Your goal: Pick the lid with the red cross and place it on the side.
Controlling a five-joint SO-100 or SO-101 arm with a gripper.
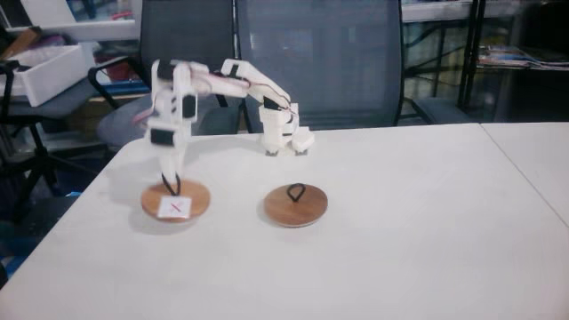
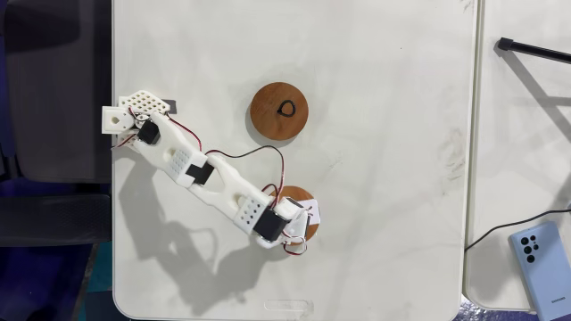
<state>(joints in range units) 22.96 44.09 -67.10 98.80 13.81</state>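
Note:
The lid with the red cross (image 1: 192,202) is a round wooden disc lying flat on the white table (image 1: 400,231), left of centre in a fixed view. Its white label with a red X faces the front edge. My gripper (image 1: 172,183) points straight down onto the lid's black loop handle, fingertips right at the loop. Whether the fingers have closed on it is too small to tell. In the fixed view from above, the arm (image 2: 214,178) reaches diagonally and its wrist covers much of this lid (image 2: 302,195).
A plain wooden lid (image 1: 308,210) with a black loop lies to the right, also seen from above (image 2: 268,120). Office chairs (image 1: 320,62) stand behind the table. A second table at the right holds a blue phone (image 2: 540,267) and a black cable (image 2: 535,49).

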